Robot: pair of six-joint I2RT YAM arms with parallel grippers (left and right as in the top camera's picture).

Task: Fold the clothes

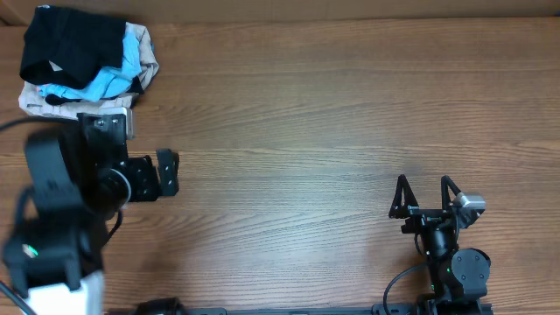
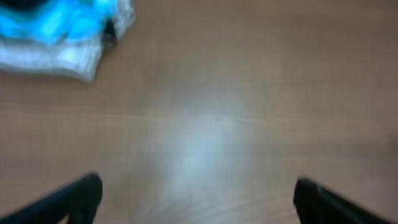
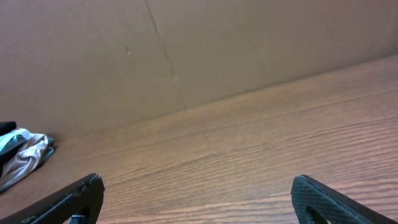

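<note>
The black garment (image 1: 68, 45) lies bunched on top of a pile at the table's far left corner. Only a dark sliver of it shows at the top left of the blurred left wrist view (image 2: 18, 3) and at the left edge of the right wrist view (image 3: 5, 128). My left gripper (image 1: 168, 172) is open and empty over bare table, in front of and to the right of the pile; its fingers frame bare wood (image 2: 196, 200). My right gripper (image 1: 423, 182) is open and empty near the front right (image 3: 198, 199).
Under the black garment lie a light-blue shirt (image 1: 109, 80) and a beige garment (image 1: 147, 54); both show blurred in the left wrist view (image 2: 56, 25). A brown cardboard wall (image 3: 186, 43) runs along the table's far edge. Wooden table (image 1: 332, 114) spreads between the arms.
</note>
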